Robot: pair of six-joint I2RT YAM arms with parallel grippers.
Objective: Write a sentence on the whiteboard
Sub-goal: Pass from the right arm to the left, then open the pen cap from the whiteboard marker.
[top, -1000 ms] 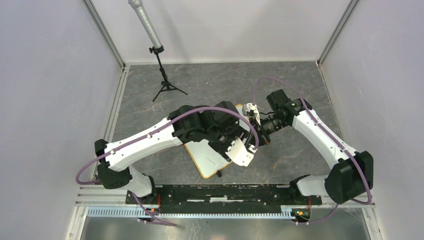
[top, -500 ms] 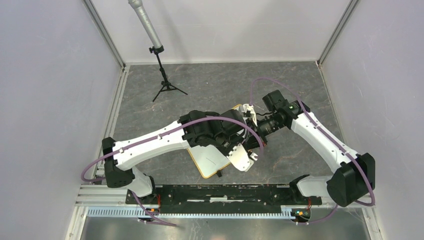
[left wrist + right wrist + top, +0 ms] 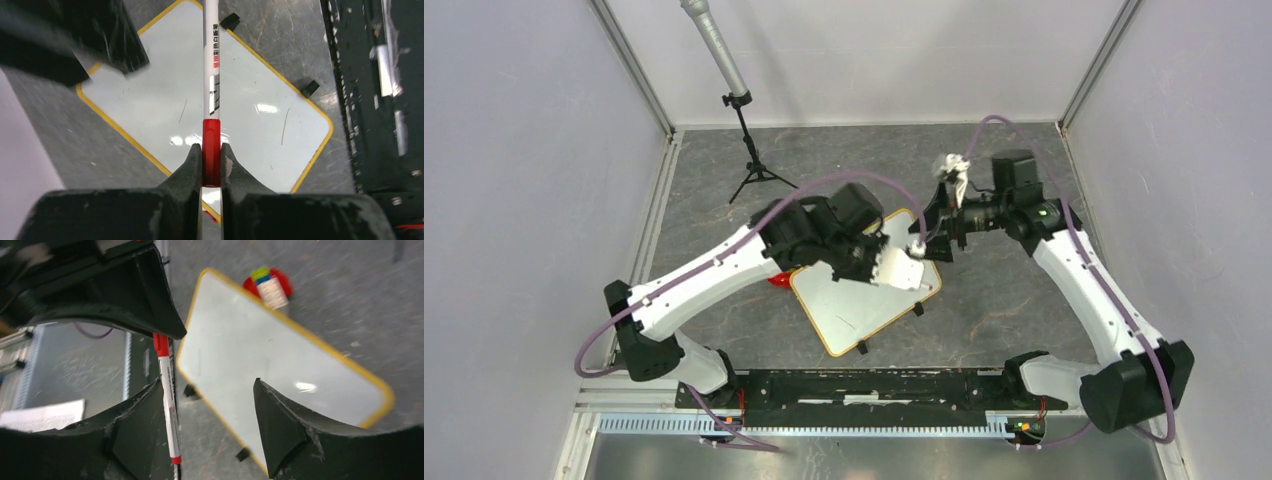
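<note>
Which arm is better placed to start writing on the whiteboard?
Left. The left gripper is shut on the marker, held over the whiteboard. The right gripper is open, holds nothing, and sits beside the board's edge.

The whiteboard is smooth and glossy, the marker shiny plastic, the table matt, marbled grey.

We have the top view high, looking down; both wrist views sit close, sharing the whiteboard and marker.
</note>
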